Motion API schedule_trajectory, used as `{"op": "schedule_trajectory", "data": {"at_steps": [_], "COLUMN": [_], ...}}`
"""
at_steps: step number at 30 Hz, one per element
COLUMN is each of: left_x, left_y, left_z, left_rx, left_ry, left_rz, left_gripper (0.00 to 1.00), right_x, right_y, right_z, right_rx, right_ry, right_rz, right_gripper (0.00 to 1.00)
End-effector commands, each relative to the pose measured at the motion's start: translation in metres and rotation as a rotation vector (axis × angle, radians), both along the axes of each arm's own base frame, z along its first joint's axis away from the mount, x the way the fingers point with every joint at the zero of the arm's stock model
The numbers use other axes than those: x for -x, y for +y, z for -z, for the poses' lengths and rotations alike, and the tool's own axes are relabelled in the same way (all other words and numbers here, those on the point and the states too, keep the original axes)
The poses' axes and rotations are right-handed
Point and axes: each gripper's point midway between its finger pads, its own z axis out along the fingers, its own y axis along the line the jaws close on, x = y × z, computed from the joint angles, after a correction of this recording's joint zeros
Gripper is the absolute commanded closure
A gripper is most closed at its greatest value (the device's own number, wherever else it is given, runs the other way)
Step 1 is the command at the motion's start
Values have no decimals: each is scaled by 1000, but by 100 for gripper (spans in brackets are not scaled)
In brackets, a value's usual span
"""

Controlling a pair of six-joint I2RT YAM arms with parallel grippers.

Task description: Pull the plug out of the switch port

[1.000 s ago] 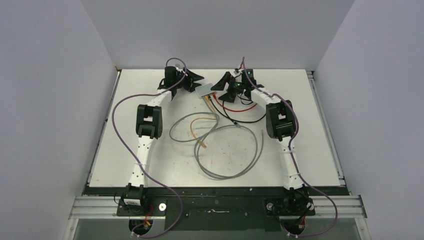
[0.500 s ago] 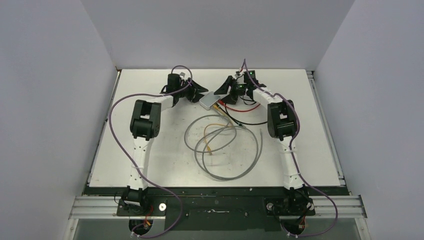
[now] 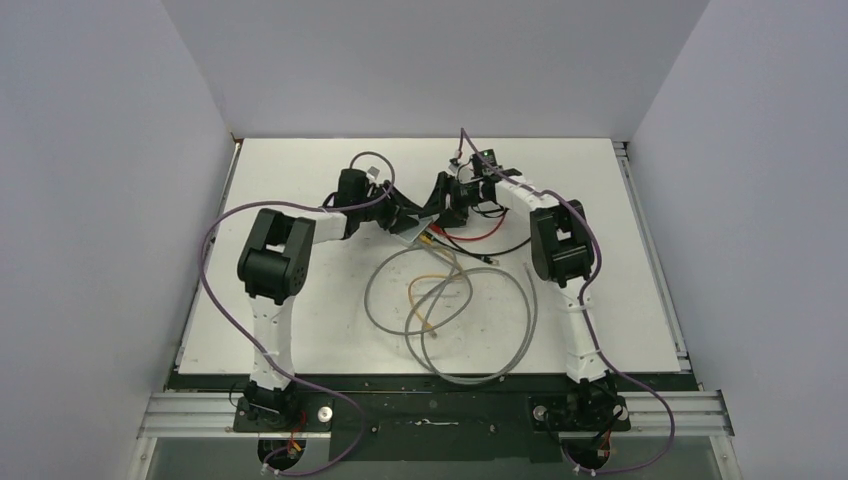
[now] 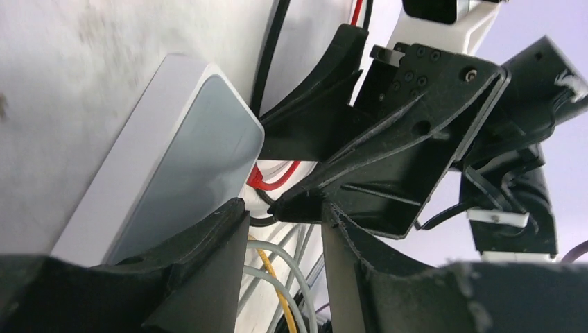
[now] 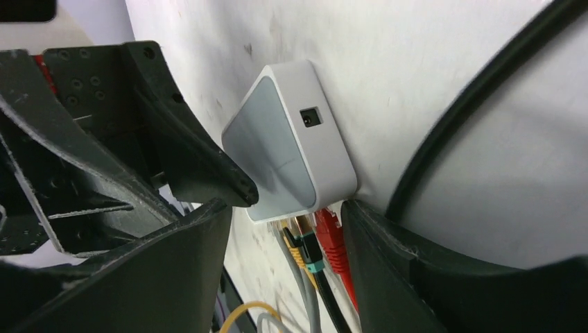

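switch [image 5: 291,152] flat on table [image 5: 430,62], far centre, between both arms, red plug [image 5: 331,232] and neighbours seated in its socket edge, right gripper [image 5: 288,208] fingers spread astride that edge, left gripper [image 4: 283,208] fingers spread, one tip against the switch

Far-centre desk [image 3: 300,330]: left fingers [image 3: 404,212] and right fingers [image 3: 441,193] crowd the switch [image 3: 416,233]. Grey cables [image 3: 522,325], yellow cable [image 3: 412,296], red cable [image 3: 486,232] and black cable [image 3: 511,246] sprawl nearward.

White links [image 3: 268,330], black joints [image 3: 270,255], purple cables [image 3: 205,265].
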Motion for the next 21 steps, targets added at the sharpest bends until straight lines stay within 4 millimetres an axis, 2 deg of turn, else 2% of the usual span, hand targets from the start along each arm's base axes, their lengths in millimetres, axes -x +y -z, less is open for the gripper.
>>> {"op": "schedule_trajectory", "data": {"at_steps": [1,6,12,14,16,21], "left_x": [28,50,44,38,33,22], "left_y": [-7,7,17,25,39,90], "left_z": [-29,-28,-53,-66,-79,-124], "left_rx": [-11,-80,-223,-299,-410,-680], "left_ry": [-81,-73,-149,-181,-214,-305], "left_rz": [54,48,93,100,82,-37], "left_gripper": [59,58,52,47,37,13], "right_x": [56,83,77,71,66,48], "right_y": [-16,-23,-24,-24,-23,-34], "right_z": [26,36,35,31,24,-5], "right_rx": [135,181,203,211,216,290], "right_ry": [92,111,88,71,43,-85], "right_rz": [-86,-138,-126,-122,-117,-72], "right_gripper": [38,37,36,35,30,14]}}
